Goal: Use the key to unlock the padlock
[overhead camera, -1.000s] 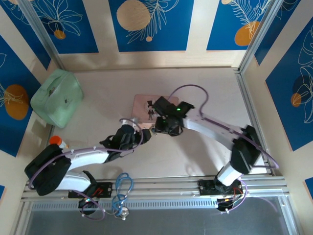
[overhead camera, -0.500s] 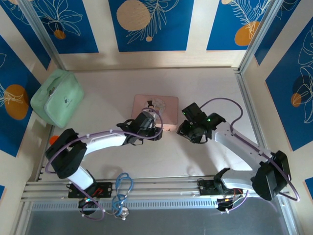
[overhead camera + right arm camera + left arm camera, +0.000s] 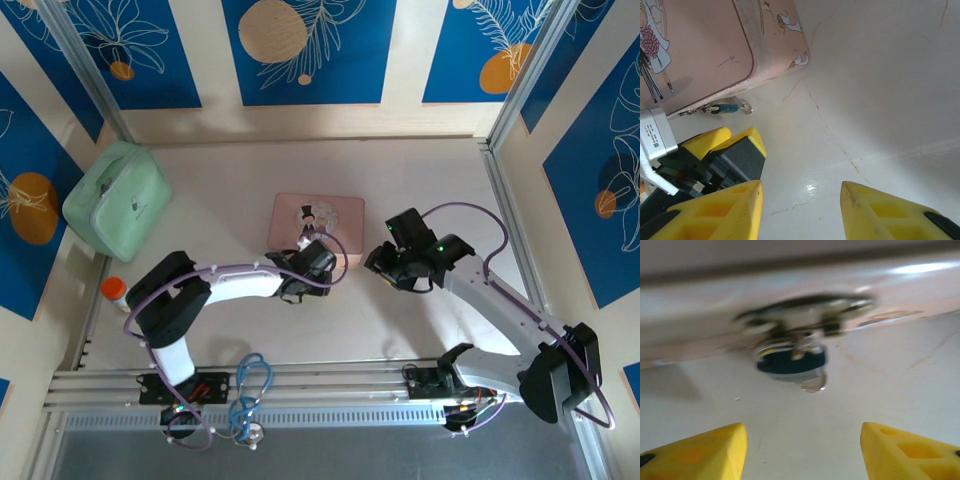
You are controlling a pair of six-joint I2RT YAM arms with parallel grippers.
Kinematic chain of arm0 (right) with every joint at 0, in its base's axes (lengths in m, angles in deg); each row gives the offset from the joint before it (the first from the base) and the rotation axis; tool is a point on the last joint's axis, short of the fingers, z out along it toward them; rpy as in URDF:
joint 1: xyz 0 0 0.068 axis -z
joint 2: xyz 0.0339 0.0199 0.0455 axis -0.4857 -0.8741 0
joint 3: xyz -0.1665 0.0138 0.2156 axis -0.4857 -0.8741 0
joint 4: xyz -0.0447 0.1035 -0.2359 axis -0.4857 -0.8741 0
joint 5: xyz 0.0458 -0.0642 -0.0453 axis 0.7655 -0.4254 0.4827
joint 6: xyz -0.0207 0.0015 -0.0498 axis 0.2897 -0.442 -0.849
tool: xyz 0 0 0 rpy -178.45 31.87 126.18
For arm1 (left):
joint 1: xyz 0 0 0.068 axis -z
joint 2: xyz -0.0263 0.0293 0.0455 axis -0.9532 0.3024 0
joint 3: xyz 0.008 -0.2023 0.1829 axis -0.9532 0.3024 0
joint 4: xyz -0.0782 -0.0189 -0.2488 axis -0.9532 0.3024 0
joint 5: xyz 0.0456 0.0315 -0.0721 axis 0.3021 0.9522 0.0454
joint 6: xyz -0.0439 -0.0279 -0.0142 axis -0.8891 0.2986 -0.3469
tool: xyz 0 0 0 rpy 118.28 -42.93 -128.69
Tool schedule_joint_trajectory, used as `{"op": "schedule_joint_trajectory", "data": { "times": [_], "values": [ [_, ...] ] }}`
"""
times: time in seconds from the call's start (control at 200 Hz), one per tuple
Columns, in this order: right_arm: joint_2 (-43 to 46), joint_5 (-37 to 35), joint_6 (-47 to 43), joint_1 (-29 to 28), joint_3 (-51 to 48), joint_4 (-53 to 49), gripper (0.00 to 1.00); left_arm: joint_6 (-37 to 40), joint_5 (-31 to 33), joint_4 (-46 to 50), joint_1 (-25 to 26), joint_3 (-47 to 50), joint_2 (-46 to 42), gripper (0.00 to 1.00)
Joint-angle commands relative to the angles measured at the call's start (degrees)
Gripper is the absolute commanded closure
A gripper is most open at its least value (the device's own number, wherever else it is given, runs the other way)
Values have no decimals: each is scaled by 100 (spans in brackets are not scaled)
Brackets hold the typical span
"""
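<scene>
Both jaws parted; padlock [image 3: 791,362] seemingly hanging.

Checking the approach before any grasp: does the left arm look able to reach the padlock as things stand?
Probably yes. The left gripper faces the padlock hanging at the pink tin's edge, jaws open, with bare table between them and nothing blocking.

blue wall panels [image 3: 310,50] with orange discs and white leaf outlines, split by pale wood strips [image 3: 210,50], enclose a pale, veined table [image 3: 220,190] with a metal rail [image 3: 330,375] in front.
</scene>
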Motion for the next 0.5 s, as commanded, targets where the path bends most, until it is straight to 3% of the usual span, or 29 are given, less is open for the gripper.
{"op": "schedule_joint_trajectory", "data": {
  "times": [0.0,0.495],
  "values": [
    [-133,368,-286,110,96,22,54,-328,500,-385,84,151,-103,38],
    [524,515,-310,319,-281,28,54,118,1046,-1522,96,149,165,44]
  ]
}}
